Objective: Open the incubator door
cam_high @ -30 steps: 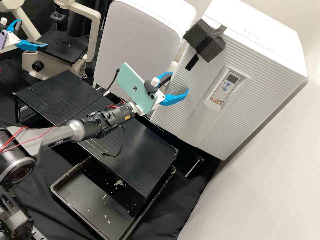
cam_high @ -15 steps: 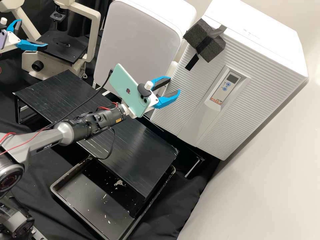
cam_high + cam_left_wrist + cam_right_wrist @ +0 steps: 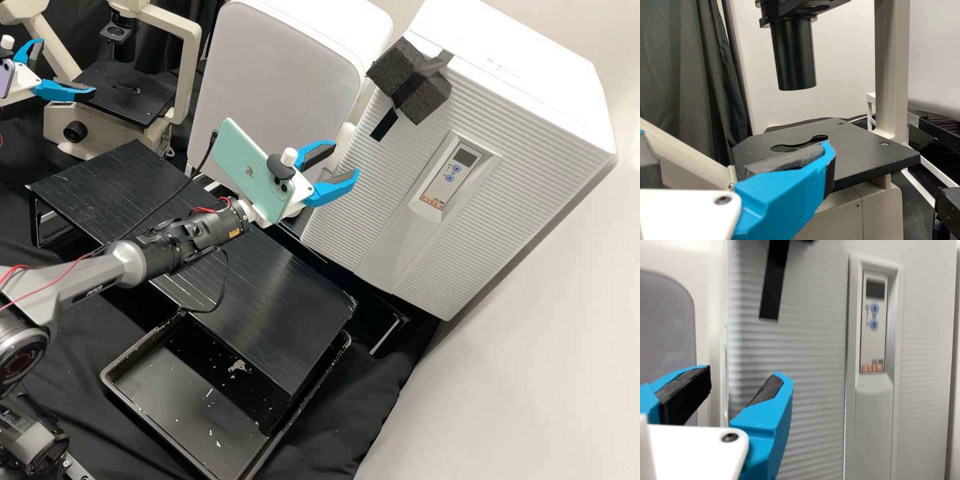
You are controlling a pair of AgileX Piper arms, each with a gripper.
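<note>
- Incubator door (image 3: 390, 173) is standing closed at about three o'clock from my right fingers (image 3: 333, 192) in the high view.
- They're hanging apart.
- My left fingers (image 3: 57, 91) are gaping near the microscope (image 3: 130, 105).

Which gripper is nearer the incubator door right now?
Right. In the high view, the right gripper is open at the ribbed incubator door, by its side edge. The left gripper is well away, beside the microscope.

In the high view, the incubator (image 3: 500, 193) at two o'clock is striped by white ribs; the phone (image 3: 253, 167), towards ten, is coloured (rather freshly) mint.
</note>
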